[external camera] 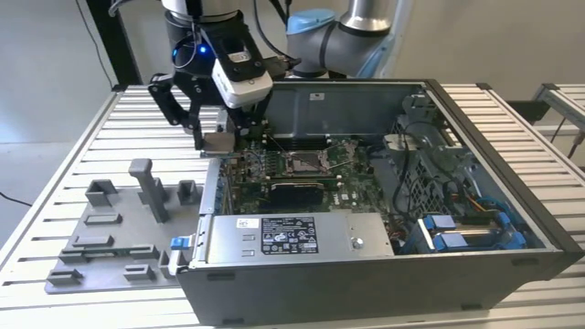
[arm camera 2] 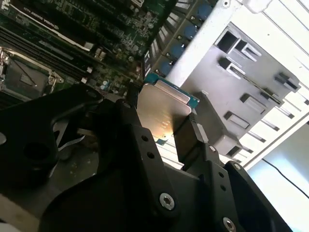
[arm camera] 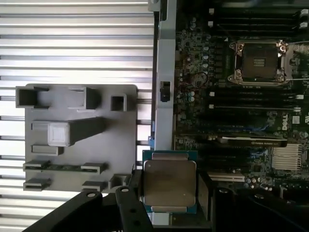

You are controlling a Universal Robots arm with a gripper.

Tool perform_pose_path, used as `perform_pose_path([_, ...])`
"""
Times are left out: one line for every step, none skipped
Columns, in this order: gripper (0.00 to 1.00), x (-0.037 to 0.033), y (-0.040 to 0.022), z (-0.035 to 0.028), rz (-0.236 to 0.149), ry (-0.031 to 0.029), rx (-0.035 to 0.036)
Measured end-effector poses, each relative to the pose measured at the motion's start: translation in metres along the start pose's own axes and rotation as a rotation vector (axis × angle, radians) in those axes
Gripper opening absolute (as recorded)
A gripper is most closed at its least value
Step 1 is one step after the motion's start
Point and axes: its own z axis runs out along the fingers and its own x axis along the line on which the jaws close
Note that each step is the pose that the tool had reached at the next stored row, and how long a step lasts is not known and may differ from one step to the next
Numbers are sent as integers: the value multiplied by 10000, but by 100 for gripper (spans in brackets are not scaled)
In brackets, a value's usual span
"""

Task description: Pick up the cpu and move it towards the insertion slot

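The gripper [arm camera: 170, 191] holds the cpu [arm camera: 170, 187] clamped by its two opposite edges, the black fingers [arm camera: 202, 189] closed against its sides. In both wrist views the chip shows as a small flat square with a dull silvery metal lid, rounded at the corners, and a green rim peeping out round the lid [arm camera 2: 161, 112]. It is lifted clear of the grey plastic tray [arm camera: 79, 140], which lies on the ribbed worktop [external camera: 64, 178] beside the open computer case [external camera: 384, 274]. In the exterior view the gripper [external camera: 218, 140] hangs above the case wall on the exterior view's left, between the tray [external camera: 114, 233] and the green circuit board [external camera: 352, 188]. The insertion slot [external camera: 305, 161], a square socket with a shiny metal frame, sits further in on the board, well apart from the chip [arm camera: 259, 60].
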Motion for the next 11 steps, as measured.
perform_pose_path([0,-32,0,-1,0,7,-1])
perform_pose_path([0,-62,0,-2,1,14,-1])
perform_pose_path([0,-93,0,-4,0,20,-1])
perform_pose_path([0,-125,-1,-5,1,27,-1])
perform_pose_path([0,-156,-1,-7,1,33,0])
perform_pose_path([0,-186,-1,-8,1,39,-1])
perform_pose_path([0,-216,-1,-9,1,45,-1])
perform_pose_path([0,-244,-1,-11,1,51,-1])
perform_pose_path([0,-271,-1,-11,2,55,-1])
perform_pose_path([0,-299,-2,-13,1,59,-1])
perform_pose_path([0,-329,-2,-15,2,64,-1])
